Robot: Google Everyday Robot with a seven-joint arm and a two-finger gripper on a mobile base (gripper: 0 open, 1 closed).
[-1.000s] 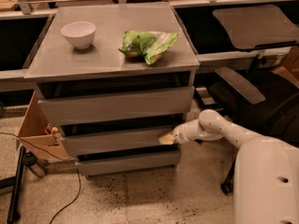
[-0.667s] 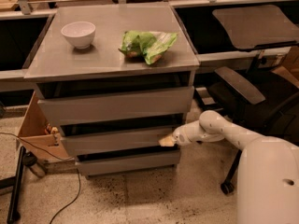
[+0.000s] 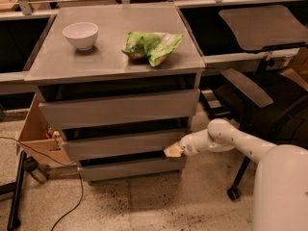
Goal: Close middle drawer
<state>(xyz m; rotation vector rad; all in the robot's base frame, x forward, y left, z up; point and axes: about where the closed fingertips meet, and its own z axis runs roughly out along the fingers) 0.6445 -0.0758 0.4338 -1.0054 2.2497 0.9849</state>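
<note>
Interior of middle drawer (image 3: 120,145) hidden; gripper (image 3: 172,151) at its front.

There is one grey cabinet (image 3: 196,83) with three drawers: one top drawer (image 3: 120,109), one middle drawer (image 3: 120,146) and one bottom drawer (image 3: 130,168). On the worktop (image 3: 110,59) are two things: one white bowl (image 3: 81,35) and one green bag (image 3: 151,44). There is one robot arm (image 3: 233,139) with one gripper (image 3: 172,151), right at the right end of the middle drawer's front. On the floor are one cardboard box (image 3: 36,134) and one black chair (image 3: 255,100).
</note>
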